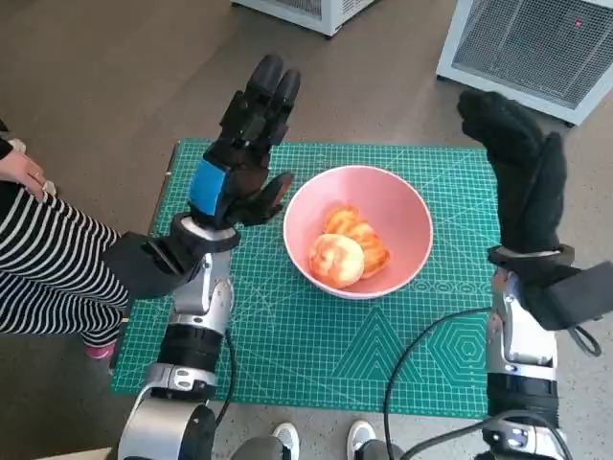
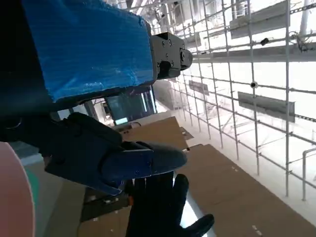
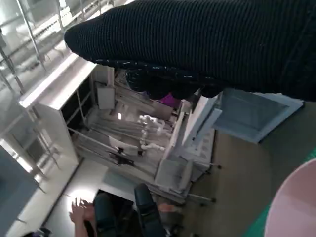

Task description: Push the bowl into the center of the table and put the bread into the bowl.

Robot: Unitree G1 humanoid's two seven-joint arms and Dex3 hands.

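Head view, looking steeply down: a round pink bowl (image 1: 358, 231) rests on the green gridded cutting mat (image 1: 287, 355) that covers the small table, lying near the mat's middle, slightly toward its far edge. Inside the bowl sit golden-brown pieces of bread (image 1: 348, 249), a rounded roll in front and a flatter piece or two behind it; the exact count cannot be told. Both parts of the task therefore appear complete: the bowl is roughly central and the bread is within it, touching its inner wall and floor. The left hand (image 1: 244, 153), black with blue tape over its back, is raised above the mat just beside the bowl's left rim, fingers extended upward and close together, thumb out toward the bowl, holding nothing. The right hand (image 1: 517, 168), in a black knitted glove, is raised near the mat's right edge, clear of the bowl, fingers extended and empty. The left wrist view shows the taped back, one dark fingertip with nothing in it, and a sliver of pink rim (image 2: 12, 197); the right wrist view shows the glove (image 3: 197, 44) and a person beyond. Judged remaining: at most a small centring nudge.
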